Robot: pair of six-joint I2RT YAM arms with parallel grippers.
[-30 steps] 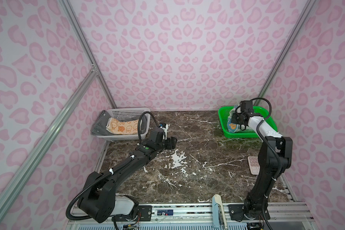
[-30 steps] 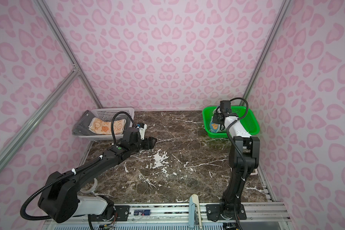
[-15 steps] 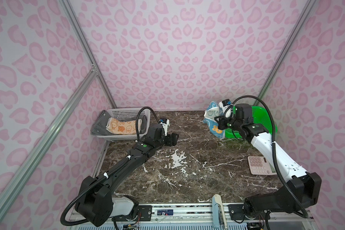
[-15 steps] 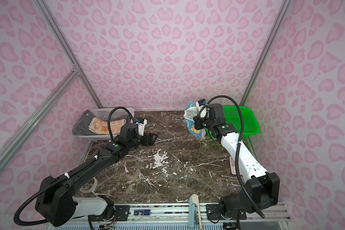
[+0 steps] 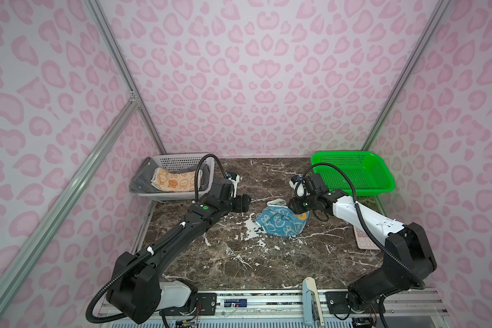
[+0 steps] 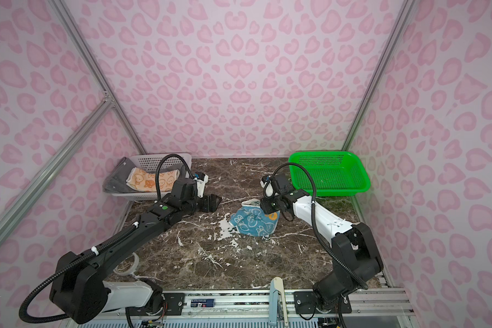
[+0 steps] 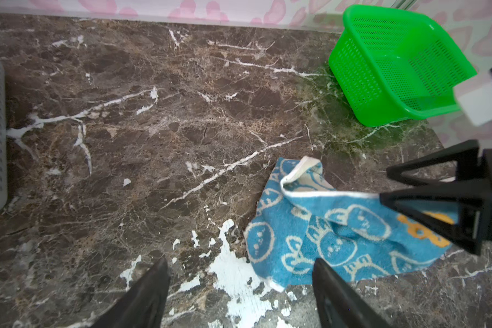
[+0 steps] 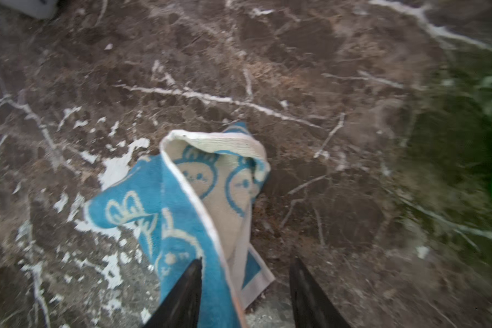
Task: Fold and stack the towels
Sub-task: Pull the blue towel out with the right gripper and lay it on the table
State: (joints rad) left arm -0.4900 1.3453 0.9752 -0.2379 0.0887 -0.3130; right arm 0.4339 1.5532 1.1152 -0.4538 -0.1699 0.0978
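Observation:
The blue towel [image 5: 280,224] [image 6: 252,224] with cream rabbit prints lies crumpled near the middle of the marble table. My right gripper [image 5: 294,208] [image 6: 264,209] hovers over its right part with jaws apart. In the right wrist view the blue towel [image 8: 182,215] runs up between the right gripper [image 8: 246,269] fingers, one raised hem unclamped. My left gripper [image 5: 246,203] [image 6: 214,203] [image 7: 240,268] is open and empty, just left of the blue towel [image 7: 324,241]. The orange towel [image 5: 174,180] [image 6: 151,180] lies on the grey towel [image 5: 139,183] [image 6: 112,181] in the white basket.
The white basket [image 5: 182,160] [image 6: 159,159] stands at the back left and a green basket [image 5: 338,154] [image 6: 318,155] [image 7: 352,71], with nothing in it, at the back right. A pink calculator [image 5: 362,240] lies under the right arm. A tape roll [image 6: 128,264] sits front left.
My right arm carried the blue towel out of the green basket to the table's middle, lowered it and opened its jaws. The left gripper stayed nearly in place and opened slightly wider.

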